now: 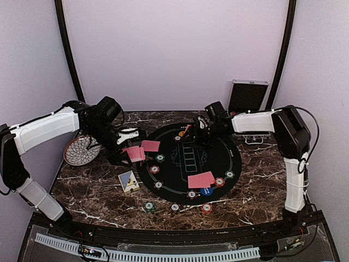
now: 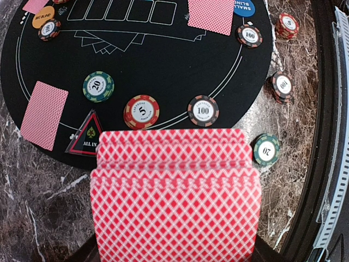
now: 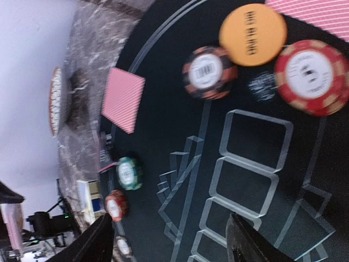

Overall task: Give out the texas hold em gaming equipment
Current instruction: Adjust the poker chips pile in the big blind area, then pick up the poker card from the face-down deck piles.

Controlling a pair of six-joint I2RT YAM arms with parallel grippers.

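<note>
Red diamond-backed cards, a thick and slightly stepped deck [image 2: 174, 202], sit clamped in the left claw [image 1: 126, 146]. It is closed tight on the pack at the left rim of the black felt mat [image 1: 223, 155], which lies on the marble bench [image 1: 92, 191]. Across the mat, the right claw [image 3: 169, 226] hangs low over the far side, fingers spread wide, with nothing between them but felt and printed card outlines. Just beyond its tips lie an orange button [image 3: 252, 34], a red chip [image 3: 311, 76], a dark striped chip [image 3: 209, 72] and the corner of a dealt card [image 3: 316, 11]. Two more hands lie face down: the left-seat hand [image 1: 151, 146], just beside the deck, and the near-seat hand [image 1: 201, 179], among a row of chips. Further chips sit off the mat along the near edge of the bench.

What matters next, by the look of it, is the line between the empty claw and the pack. The deck lies to the right claw's left, across the width of the mat. Its long axis points in toward the mat's middle, so a free short edge faces the right arm. The left arm is the carrier. The right arm appears to be the only one free to draw a card, and it would have to travel leftward to do so.
</note>
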